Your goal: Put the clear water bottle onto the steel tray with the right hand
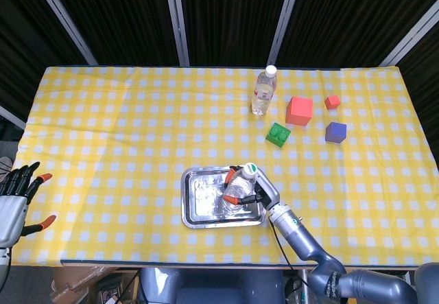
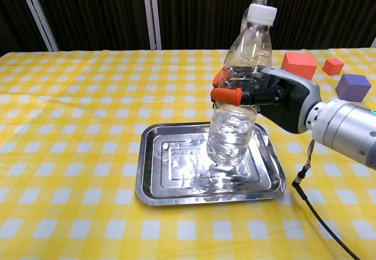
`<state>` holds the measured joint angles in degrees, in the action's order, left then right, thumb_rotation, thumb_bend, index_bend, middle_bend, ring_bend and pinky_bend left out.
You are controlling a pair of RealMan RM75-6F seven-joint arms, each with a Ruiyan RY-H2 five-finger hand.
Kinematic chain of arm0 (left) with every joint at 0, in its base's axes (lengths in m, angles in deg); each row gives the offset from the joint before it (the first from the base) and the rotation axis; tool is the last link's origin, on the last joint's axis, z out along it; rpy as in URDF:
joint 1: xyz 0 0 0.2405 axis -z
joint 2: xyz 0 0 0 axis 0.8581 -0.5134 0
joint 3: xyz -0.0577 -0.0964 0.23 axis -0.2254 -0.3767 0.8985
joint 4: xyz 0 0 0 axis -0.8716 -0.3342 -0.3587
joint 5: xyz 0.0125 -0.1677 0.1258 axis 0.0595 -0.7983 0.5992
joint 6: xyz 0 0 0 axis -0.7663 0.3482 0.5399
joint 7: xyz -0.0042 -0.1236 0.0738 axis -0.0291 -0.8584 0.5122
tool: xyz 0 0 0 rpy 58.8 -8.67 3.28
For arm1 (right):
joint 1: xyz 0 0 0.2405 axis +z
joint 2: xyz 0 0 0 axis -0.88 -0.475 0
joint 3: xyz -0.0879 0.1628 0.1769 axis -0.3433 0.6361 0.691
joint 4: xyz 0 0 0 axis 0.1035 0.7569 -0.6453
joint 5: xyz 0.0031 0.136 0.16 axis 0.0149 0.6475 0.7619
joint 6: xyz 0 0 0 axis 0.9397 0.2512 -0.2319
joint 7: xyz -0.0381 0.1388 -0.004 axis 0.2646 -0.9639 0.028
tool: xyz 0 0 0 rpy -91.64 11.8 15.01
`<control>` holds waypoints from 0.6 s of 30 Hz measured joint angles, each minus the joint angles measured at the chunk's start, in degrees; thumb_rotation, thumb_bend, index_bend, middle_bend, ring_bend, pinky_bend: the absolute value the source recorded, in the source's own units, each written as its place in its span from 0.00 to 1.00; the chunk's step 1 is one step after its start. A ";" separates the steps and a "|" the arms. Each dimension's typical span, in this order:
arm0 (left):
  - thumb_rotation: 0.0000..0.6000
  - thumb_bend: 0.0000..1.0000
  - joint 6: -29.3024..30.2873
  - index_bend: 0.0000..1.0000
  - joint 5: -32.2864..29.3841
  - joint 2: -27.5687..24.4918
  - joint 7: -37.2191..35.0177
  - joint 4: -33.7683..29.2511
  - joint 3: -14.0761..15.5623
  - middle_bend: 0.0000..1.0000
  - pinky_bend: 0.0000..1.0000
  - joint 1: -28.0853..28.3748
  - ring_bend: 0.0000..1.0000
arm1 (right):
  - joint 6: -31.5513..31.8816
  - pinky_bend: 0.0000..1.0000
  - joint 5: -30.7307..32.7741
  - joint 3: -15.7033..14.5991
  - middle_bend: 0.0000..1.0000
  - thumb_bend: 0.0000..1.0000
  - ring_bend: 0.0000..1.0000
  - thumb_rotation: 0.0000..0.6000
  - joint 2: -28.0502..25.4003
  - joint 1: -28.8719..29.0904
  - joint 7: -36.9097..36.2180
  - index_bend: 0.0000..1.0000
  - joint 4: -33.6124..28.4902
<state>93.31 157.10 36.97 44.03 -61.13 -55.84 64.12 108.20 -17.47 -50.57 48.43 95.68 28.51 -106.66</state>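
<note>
No legible text, brand, number or sign anywhere in either view; label on the far bottle [image 1: 263, 92] too small to read.

Your right hand [image 2: 276, 98] reaches in from the right on a nearly level forearm, its orange-tipped fingers [image 2: 226, 95] curled closed in a grip. Your left hand [image 1: 15, 201] hangs apart at the far left, fingers spread.

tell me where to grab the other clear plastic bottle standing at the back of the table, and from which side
Grip the white-capped clear plastic bottle around its straight middle body, coming from the robot's side, or its left. It stands upright, and the red cube and green brick crowd its right.
</note>
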 measured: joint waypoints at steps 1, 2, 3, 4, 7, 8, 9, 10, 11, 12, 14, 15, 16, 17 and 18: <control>1.00 0.18 -0.05 0.19 -0.08 0.00 0.02 0.04 -0.01 0.01 0.00 0.01 0.00 | 0.08 0.12 -0.17 0.01 0.80 0.30 0.55 1.00 0.35 0.14 -0.38 1.00 0.64; 1.00 0.18 -0.15 0.19 -0.16 0.01 0.06 0.07 -0.02 0.01 0.00 0.02 0.00 | 0.20 0.12 -0.38 0.02 0.80 0.30 0.55 1.00 0.69 0.30 -0.75 1.00 1.31; 1.00 0.18 -0.30 0.19 -0.27 0.04 0.13 0.11 -0.03 0.01 0.00 0.07 0.00 | 0.40 0.12 -0.69 0.05 0.80 0.30 0.55 1.00 1.00 0.46 -1.07 1.00 1.99; 1.00 0.18 -0.38 0.19 -0.32 0.07 0.19 0.12 -0.04 0.01 0.00 0.10 0.00 | 0.79 0.12 -1.21 0.08 0.80 0.30 0.55 1.00 1.40 0.68 -1.45 1.00 2.93; 1.00 0.18 -0.51 0.19 -0.34 0.16 0.41 0.11 -0.04 0.01 0.00 0.19 0.00 | 2.51 0.12 -2.53 0.18 0.80 0.30 0.55 1.00 2.28 1.01 -2.49 1.00 5.25; 1.00 0.18 -0.52 0.19 -0.34 0.20 0.52 0.12 -0.05 0.01 0.00 0.20 0.00 | 3.16 0.12 -2.83 0.22 0.80 0.30 0.55 1.00 2.54 1.02 -3.03 1.00 5.82; 1.00 0.18 -0.62 0.19 -0.40 0.27 0.70 0.11 -0.02 0.01 0.00 0.24 0.00 | 3.87 0.12 -2.96 0.30 0.80 0.30 0.55 1.00 2.84 0.92 -3.62 1.00 6.25; 1.00 0.18 -0.77 0.19 -0.44 0.34 0.90 0.09 0.00 0.01 0.00 0.28 0.00 | 4.81 0.12 -2.97 0.35 0.80 0.30 0.55 1.00 3.40 0.69 -4.28 1.00 6.86; 1.00 0.18 -0.88 0.19 -0.47 0.42 1.14 0.06 0.02 0.01 0.00 0.31 0.00 | 5.45 0.12 -2.96 0.35 0.80 0.30 0.55 1.00 3.88 0.49 -4.76 1.00 7.53; 1.00 0.18 -0.97 0.19 -0.47 0.51 1.42 -0.01 0.06 0.01 0.00 0.35 0.00 | 6.23 0.12 -2.91 0.31 0.80 0.30 0.55 1.00 4.60 0.22 -5.62 1.00 8.73; 1.00 0.18 -1.03 0.19 -0.43 0.60 1.64 -0.15 0.13 0.01 0.00 0.38 0.00 | 7.13 0.12 -2.85 0.14 0.80 0.31 0.55 1.00 5.61 -0.15 -7.34 1.00 10.73; 1.00 0.18 -1.02 0.19 -0.39 0.62 1.71 -0.17 0.15 0.01 0.00 0.38 0.00 | 7.57 0.12 -2.79 -0.03 0.80 0.31 0.55 1.00 6.27 -0.39 -8.55 1.00 11.98; 1.00 0.18 -1.03 0.19 -0.38 0.63 1.76 -0.20 0.17 0.01 0.00 0.38 0.00 | 7.83 0.12 -2.75 -0.20 0.80 0.32 0.55 1.00 6.75 -0.56 -9.39 1.00 12.87; 1.00 0.18 -1.05 0.19 -0.39 0.63 1.78 -0.22 0.18 0.01 0.00 0.38 0.00 | 8.03 0.12 -2.73 -0.40 0.80 0.32 0.55 1.00 7.20 -0.71 -10.09 1.00 13.74; 1.00 0.18 -1.09 0.19 -0.45 0.63 1.78 -0.24 0.18 0.01 0.00 0.39 0.00 | 8.19 0.12 -2.73 -0.64 0.80 0.32 0.55 1.00 7.62 -0.85 -10.66 1.00 14.55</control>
<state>92.22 156.64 37.60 45.82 -61.37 -55.66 64.51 116.39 -20.19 -51.21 56.04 94.82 17.85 -92.12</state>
